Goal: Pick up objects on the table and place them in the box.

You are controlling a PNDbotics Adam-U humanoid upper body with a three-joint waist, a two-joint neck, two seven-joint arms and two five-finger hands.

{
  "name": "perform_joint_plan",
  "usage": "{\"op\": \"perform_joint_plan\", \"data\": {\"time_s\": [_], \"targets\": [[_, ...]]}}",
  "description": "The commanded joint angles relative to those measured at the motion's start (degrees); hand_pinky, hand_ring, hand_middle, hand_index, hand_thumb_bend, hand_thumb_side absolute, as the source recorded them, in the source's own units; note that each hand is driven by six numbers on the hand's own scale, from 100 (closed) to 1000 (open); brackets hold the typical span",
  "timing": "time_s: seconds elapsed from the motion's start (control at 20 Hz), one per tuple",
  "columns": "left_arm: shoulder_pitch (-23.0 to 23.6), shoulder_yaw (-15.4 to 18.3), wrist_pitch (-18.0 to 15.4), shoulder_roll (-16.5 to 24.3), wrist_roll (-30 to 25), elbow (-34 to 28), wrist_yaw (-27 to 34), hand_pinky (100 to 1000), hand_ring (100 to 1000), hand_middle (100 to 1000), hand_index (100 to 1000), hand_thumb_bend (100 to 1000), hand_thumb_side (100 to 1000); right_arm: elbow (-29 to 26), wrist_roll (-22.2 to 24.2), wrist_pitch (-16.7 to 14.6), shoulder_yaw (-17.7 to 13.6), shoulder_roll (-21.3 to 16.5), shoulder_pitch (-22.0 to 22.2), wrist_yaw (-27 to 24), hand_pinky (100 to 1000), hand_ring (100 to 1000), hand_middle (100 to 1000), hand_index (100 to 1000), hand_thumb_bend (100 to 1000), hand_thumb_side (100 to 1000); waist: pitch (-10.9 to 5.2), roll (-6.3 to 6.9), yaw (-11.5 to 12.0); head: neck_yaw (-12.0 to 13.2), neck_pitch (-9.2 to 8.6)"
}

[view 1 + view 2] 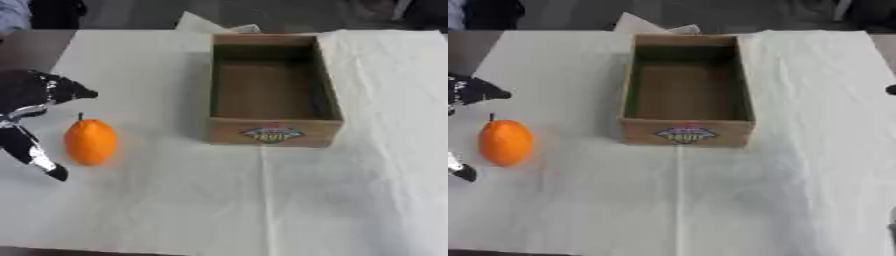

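An orange fruit with a short dark stem lies on the white cloth at the left. My left hand is just to its left, open, with fingers spread above and below the fruit and not touching it. A brown cardboard box with a fruit label on its front wall stands in the middle, and nothing shows inside it. At the right edge of the right eye view only two dark tips show, perhaps part of my right hand.
A white cloth covers the table, creased on the right. A folded white sheet lies behind the box. The bare dark tabletop shows at the far left.
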Motion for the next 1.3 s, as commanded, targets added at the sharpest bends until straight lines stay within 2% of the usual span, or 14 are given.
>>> {"op": "perform_joint_plan", "data": {"time_s": [0.05,0.25,0.3,0.65,0.85,1.05,1.3], "targets": [[-1.69,-0.02,-3.44,-0.18,-3.2,1.21,-2.44,617,809,792,1000,954,840,-1.15,0.29,-0.04,0.11,-0.29,-0.33,0.35,866,909,540,778,100,938,-0.85,0.01,-0.07,0.35,-0.39],[-2.98,0.19,-3.36,-1.89,-3.1,3.53,-5.09,601,789,770,1000,918,834,-1.15,0.45,-0.03,0.23,-0.13,-0.28,0.35,866,910,540,778,100,941,-0.79,-0.09,-0.22,0.57,-0.38],[-3.28,0.27,-3.3,-2.17,-3.01,4.07,-5.61,590,777,755,1000,869,838,-1.15,0.48,-0.01,0.25,-0.1,-0.28,0.36,866,911,540,778,100,941,-0.77,-0.08,-0.25,0.63,-0.39],[-4.75,0.68,-3.17,-3.53,-3.18,8.12,-8.04,551,731,698,997,784,830,-1.15,0.68,0.09,0.44,0.1,-0.38,0.38,867,912,540,778,100,940,-0.57,-0.04,-0.5,0.8,-0.32],[-4.9,0.79,-3.23,-3.94,-3.13,9.41,-8.97,529,710,675,934,715,832,-1.15,0.66,0.18,0.49,0.23,-0.45,0.43,867,914,540,778,100,939,-0.39,0.01,-0.61,0.83,-0.28],[-4.74,0.6,-3.89,-4.11,-3.2,9.76,-9.06,473,640,606,826,678,833,-1.15,0.58,0.16,0.48,0.27,-0.45,0.48,868,914,539,779,100,938,-0.28,0.01,-0.61,0.84,-0.12],[-4.63,0.67,-3.51,-3.97,-1.41,7.07,-8.81,466,631,598,794,601,858,-1.15,0.67,0.22,0.61,0.33,-0.49,0.5,868,914,539,779,100,941,-0.26,-0.02,-0.46,0.86,-0.16]]}}
